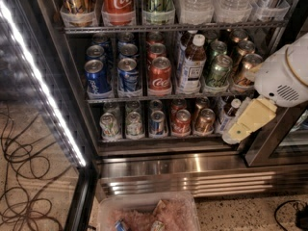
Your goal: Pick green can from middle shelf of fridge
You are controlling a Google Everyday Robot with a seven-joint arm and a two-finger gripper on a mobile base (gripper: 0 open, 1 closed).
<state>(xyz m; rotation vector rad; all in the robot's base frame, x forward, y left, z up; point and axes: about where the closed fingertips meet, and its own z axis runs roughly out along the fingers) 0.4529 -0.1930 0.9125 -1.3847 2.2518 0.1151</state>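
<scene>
The green can (219, 71) stands at the front of the middle shelf (144, 99), right of a brown bottle with a white cap (191, 64) and left of a bronze can (246, 71). More green cans stand in a row behind it. Blue cans (97, 77) and red cans (160, 75) fill the left of the shelf. My gripper (242, 127), cream-coloured under a white arm housing (284, 78), hangs at the right of the fridge (168, 165), below and to the right of the green can and in front of the lower shelf's right end. It holds nothing that I can see.
The upper rack holds tall cans and clear water bottles (195, 1). The lower shelf holds small cans (182, 121). The open glass door with its white light strip (38, 81) stands at the left. A clear bin (149, 213) sits on the floor in front, with cables (21, 177) at the left.
</scene>
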